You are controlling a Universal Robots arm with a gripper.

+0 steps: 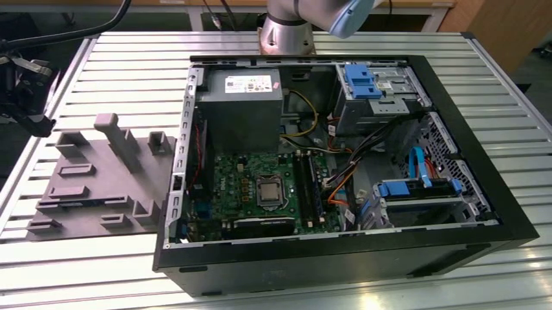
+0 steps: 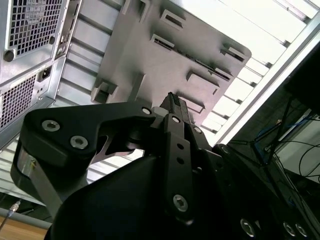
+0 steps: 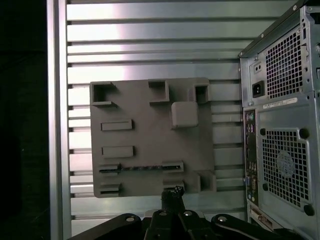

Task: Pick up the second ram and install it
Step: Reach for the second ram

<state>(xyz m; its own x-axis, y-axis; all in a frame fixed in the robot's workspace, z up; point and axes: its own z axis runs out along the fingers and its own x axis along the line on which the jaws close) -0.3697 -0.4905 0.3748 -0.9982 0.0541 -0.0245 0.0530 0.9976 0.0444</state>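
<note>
The second ram [image 3: 142, 168] sits in the grey fixture [image 3: 145, 135] on the bench [image 3: 150, 40], its long axis parallel to the fixture edge nearest the jaws. The jaws are narrow and empty.

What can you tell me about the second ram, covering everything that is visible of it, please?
In the first wrist view, the second ram shows as a long, thin, dark strip with a row of small blocks along its length. It lies straight across the light grey fixture, each end sitting in a slotted block of that fixture. The gripper hovers nearby, not touching it.
</note>
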